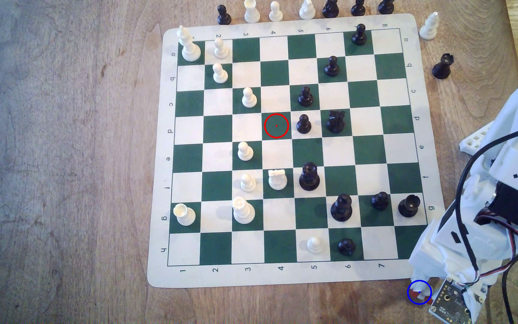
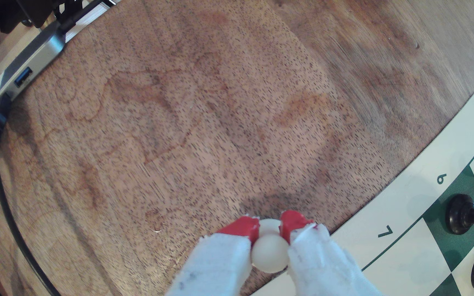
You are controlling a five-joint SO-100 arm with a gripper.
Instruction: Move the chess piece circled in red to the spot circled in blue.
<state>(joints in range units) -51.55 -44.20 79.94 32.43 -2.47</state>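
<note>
My gripper (image 1: 419,293) hangs over the wood just off the chessboard's near right corner in the exterior view, inside the blue ring of the spot (image 1: 413,298). Its red-tipped fingers (image 2: 244,227) are shut on the chess piece (image 2: 270,253), a cream-white pawn held by its neck, ball head toward the camera. A dark shadow lies on the wood right under the pawn's base; whether the base touches the wood I cannot tell. The red ring (image 1: 276,125) encloses a bare green square at mid-board.
The green-and-white board (image 1: 282,275) carries many white and black pieces. Black pawns (image 2: 469,215) stand near its corner close to the gripper. More pieces line the far edge. A grey USB hub (image 2: 30,71) and black cables (image 2: 5,205) lie on the wood.
</note>
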